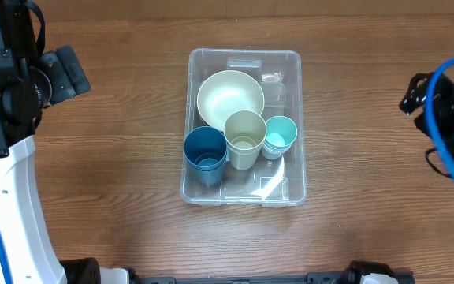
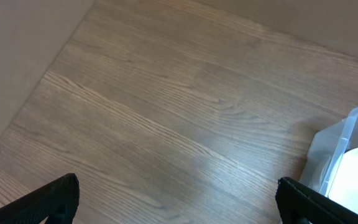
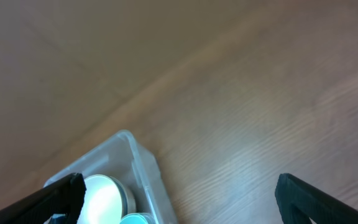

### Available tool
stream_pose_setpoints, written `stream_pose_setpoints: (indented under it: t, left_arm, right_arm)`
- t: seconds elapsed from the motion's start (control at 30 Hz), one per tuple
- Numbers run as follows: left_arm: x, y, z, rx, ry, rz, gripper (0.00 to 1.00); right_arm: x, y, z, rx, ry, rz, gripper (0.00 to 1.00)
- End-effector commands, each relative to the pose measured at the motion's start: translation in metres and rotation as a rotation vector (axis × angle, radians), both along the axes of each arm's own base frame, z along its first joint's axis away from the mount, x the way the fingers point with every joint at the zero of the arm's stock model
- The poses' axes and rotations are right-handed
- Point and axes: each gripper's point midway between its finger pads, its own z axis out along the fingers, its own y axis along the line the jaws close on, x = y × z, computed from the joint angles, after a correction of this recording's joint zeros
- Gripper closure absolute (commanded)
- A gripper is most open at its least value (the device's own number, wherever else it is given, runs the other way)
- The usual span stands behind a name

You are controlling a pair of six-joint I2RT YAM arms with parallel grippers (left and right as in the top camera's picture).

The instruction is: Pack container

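The clear plastic container [image 1: 294,87] sits mid-table. It holds a cream bowl [image 1: 229,96], a dark blue cup [image 1: 205,151], a cream cup [image 1: 245,136] and a teal cup [image 1: 280,135]. Its corner also shows in the left wrist view [image 2: 347,140] and the right wrist view [image 3: 143,167]. My left gripper [image 2: 179,205] is open and empty over bare wood, left of the container. My right gripper [image 3: 179,199] is open and empty, raised to the right of the container. In the overhead view, the arm bodies and grippers show at the left [image 1: 50,75] and right [image 1: 448,118] edges.
The wooden tabletop [image 1: 101,181] surrounds the container on all sides. The arm bases [image 1: 6,229] stand at the front edge.
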Motion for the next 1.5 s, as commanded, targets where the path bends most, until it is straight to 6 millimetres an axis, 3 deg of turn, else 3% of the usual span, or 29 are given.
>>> stream_pose_setpoints:
  t: [0.0, 0.1, 0.37, 0.53, 0.83, 1.07, 1.47]
  left_arm:
    - [-0.002, 0.000, 0.009, -0.010, -0.035, 0.010, 0.00]
    - [-0.002, 0.000, 0.009, -0.010, -0.035, 0.009, 0.00]
    - [-0.002, 0.000, 0.009, -0.010, -0.035, 0.010, 0.00]
    - [-0.002, 0.000, 0.009, -0.010, -0.035, 0.010, 0.00]
    - [-0.002, 0.000, 0.009, -0.010, -0.035, 0.010, 0.00]
    - [-0.002, 0.000, 0.009, -0.010, -0.035, 0.010, 0.00]
    - [-0.002, 0.000, 0.009, -0.010, -0.035, 0.010, 0.00]
  right_arm:
    - [-0.016, 0.014, -0.007, -0.165, -0.044, 0.170, 0.00]
    - [-0.030, 0.019, -0.039, -0.206, -0.085, 0.204, 0.00]
    - [-0.052, 0.043, -0.184, -0.135, -0.065, 0.319, 0.00]
    - [-0.057, 0.056, -0.237, -0.110, -0.116, 0.379, 0.00]
    - [-0.062, 0.052, -0.261, -0.137, -0.157, 0.354, 0.00]
    - [-0.063, 0.052, -0.292, -0.124, -0.113, 0.355, 0.00]
    - [-0.063, 0.052, -0.292, -0.124, -0.113, 0.355, 0.00]
